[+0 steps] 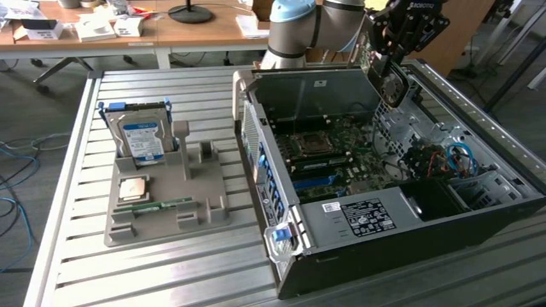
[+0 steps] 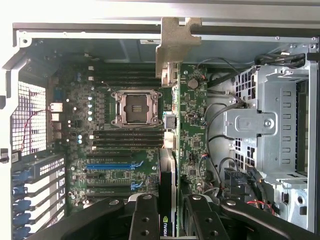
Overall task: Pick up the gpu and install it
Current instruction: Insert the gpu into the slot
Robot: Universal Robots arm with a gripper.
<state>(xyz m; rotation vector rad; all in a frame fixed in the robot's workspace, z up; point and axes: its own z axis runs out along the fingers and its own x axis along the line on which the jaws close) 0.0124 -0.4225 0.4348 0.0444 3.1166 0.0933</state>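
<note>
Gripper [image 2: 170, 217] partly closed, clamping gpu [image 2: 169, 165] edge-on above open computer case [image 1: 367, 259].

Claw [image 2: 171, 212] grips the gpu [image 2: 169, 175] (edge-on) above the motherboard [image 2: 107, 167]

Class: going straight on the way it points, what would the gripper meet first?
Probably the green motherboard inside the open dark metal computer case. The dark flat gpu card with silvery bracket in the gripper would touch first, though depth is unclear.
</note>
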